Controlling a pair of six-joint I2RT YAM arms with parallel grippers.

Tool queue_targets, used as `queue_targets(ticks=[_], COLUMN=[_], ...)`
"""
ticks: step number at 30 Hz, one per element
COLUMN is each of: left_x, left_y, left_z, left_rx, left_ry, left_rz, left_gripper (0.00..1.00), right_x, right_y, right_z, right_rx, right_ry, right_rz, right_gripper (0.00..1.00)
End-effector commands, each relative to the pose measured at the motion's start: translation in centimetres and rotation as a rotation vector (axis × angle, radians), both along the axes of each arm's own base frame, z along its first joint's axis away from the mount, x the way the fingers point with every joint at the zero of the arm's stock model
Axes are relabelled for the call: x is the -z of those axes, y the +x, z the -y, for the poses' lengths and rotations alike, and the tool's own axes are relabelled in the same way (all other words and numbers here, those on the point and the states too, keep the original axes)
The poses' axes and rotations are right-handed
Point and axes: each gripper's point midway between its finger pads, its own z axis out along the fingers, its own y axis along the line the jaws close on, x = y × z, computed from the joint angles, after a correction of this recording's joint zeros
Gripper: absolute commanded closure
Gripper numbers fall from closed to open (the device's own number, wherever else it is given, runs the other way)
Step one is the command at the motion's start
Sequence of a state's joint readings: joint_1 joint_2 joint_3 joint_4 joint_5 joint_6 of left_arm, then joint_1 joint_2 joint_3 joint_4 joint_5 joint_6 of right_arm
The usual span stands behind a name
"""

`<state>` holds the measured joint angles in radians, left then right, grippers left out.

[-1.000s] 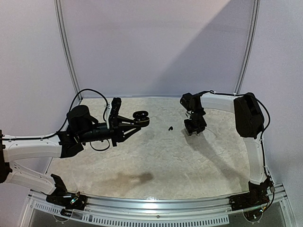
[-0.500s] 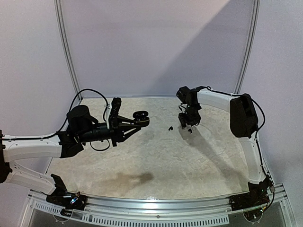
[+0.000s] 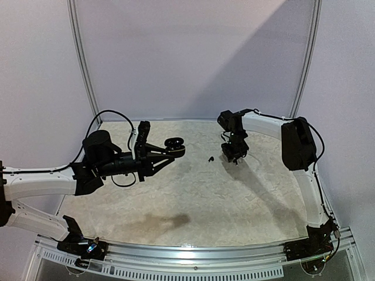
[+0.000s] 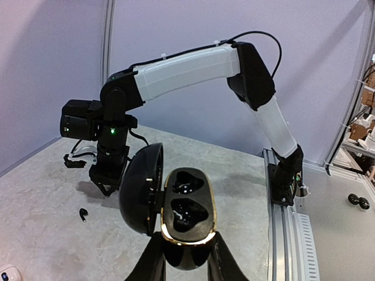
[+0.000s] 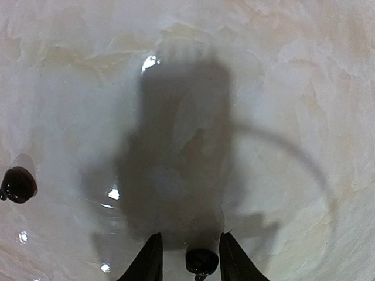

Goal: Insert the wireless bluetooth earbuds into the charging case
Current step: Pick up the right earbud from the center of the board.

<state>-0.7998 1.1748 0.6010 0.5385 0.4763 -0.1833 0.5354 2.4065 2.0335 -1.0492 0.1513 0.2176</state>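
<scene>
My left gripper (image 3: 167,150) is shut on an open black charging case (image 3: 174,144) and holds it above the table. In the left wrist view the case (image 4: 187,205) has a gold rim, two empty wells and its lid hinged open to the left, with the fingers (image 4: 153,260) clamping its lower end. My right gripper (image 3: 232,153) is low over the table and open. A black earbud (image 5: 201,260) lies between its fingers, close to the right one. A second black earbud (image 5: 17,184) lies to its left and also shows in the top view (image 3: 210,158) and the left wrist view (image 4: 83,214).
A small white object (image 4: 6,274) shows at the bottom left corner of the left wrist view. The right arm (image 3: 293,140) reaches in from the right side. A metal rail (image 3: 193,257) runs along the table's near edge.
My right gripper has moved left and slightly back, nearer the loose black earbud. The left arm and the case have not moved.
</scene>
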Motion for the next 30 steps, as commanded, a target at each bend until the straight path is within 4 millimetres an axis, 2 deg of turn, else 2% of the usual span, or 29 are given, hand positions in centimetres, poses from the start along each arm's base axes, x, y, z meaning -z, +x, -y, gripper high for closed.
queue_targets(ticks=[1,4,13,30], left_x=[-1.2,-1.1,-1.0,-0.7], left_y=[0.3,0.2,0.2,0.3], left_z=[-0.3,-0.3,-0.4,-0.3], left_rx=[-0.007,-0.007,-0.007,-0.008], left_ry=[-0.022,-0.02,-0.017,-0.014], left_rz=[0.041,0.04,0.036,0.031], left_gripper=[1.0,1.0,1.0,1.0], right_x=[1.9,1.8,1.8,1.6], right_y=[-1.0,-1.1,-1.8,-2.8], right_z=[1.5,1.9,2.6,2.1], right_rx=[0.003,0.006,0.003,-0.022], right_ry=[-0.06,-0.071,-0.1,-0.059], right_rz=[-0.057,-0.06,-0.083,-0.123], right_gripper=[0.69,0.72,0.7,0.73])
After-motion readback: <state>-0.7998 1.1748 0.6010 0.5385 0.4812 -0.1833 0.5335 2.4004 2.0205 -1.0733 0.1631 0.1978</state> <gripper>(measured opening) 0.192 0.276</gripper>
